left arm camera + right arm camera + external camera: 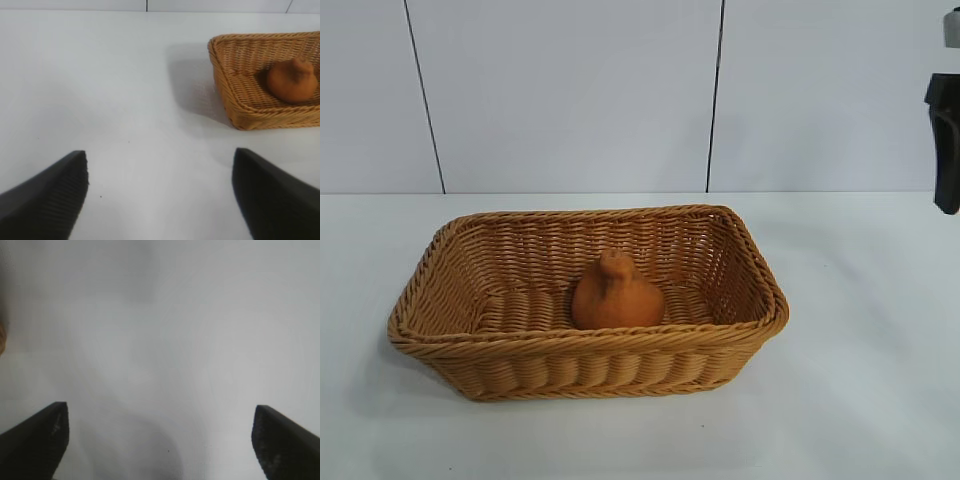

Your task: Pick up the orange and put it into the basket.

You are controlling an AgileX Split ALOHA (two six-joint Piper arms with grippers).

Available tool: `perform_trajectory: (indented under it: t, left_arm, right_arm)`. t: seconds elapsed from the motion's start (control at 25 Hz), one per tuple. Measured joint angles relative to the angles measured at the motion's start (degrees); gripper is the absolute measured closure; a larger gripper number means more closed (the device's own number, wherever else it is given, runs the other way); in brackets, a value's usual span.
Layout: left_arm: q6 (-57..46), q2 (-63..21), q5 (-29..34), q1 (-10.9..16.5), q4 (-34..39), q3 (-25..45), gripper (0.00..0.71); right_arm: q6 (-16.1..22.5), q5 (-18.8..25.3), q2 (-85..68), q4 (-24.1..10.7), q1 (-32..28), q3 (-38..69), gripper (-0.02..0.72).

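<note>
I see the orange (617, 296) sitting inside the basket (470, 345), knob up, on the table (860, 380). Right gripper (160, 440) hangs spread wide and empty over bare table; left gripper (160, 195) parked, also agape, holding nothing.

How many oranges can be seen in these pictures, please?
1. The orange sits inside the basket, near the middle of its floor. None shows on the table around it.
</note>
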Motion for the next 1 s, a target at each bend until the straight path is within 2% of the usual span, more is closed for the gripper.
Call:
perform_trajectory:
  t: [0.28, 0.52, 0.72, 1.0]
  left_arm:
    - [0.00, 0.00, 0.00, 0.00, 0.00, 0.00, 0.143]
    - [0.00, 0.00, 0.00, 0.00, 0.00, 0.00, 0.143]
    - [0.00, 0.00, 0.00, 0.00, 0.00, 0.00, 0.143]
    - [0.00, 0.00, 0.13, 0.00, 0.06, 0.00, 0.143]
  right_arm:
    - [-0.06, -0.51, -16.96, 0.23, 0.00, 14.37, 0.021]
    - [-0.48, -6.53, -32.63, 0.30, 0.00, 27.53, 0.021]
    - [-2.52, -10.91, -46.50, 0.30, 0.00, 37.19, 0.021]
    - [-2.65, -11.19, -62.18, 0.30, 0.00, 40.41, 0.021]
